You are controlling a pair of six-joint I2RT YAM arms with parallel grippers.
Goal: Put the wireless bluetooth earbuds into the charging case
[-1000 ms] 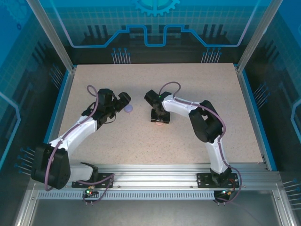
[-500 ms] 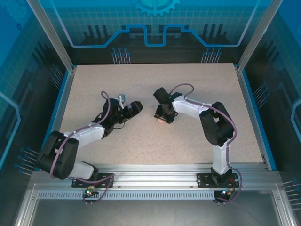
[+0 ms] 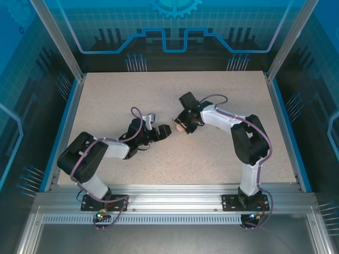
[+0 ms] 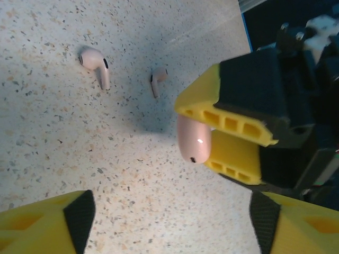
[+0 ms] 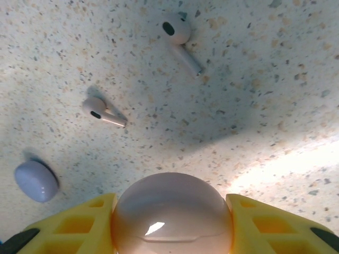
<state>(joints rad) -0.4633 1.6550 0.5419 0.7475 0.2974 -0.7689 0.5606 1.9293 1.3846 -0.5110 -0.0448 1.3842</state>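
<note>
A speckled beige tabletop [image 3: 222, 95] sits edged by blue strips [image 3: 286, 132], with aluminium rails [image 3: 175, 203] along its near side.

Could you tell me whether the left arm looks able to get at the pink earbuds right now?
Not directly: the left gripper, jaws open, faces the right gripper, which holds the case close in front of it; the earbuds lie on the table beyond.
</note>
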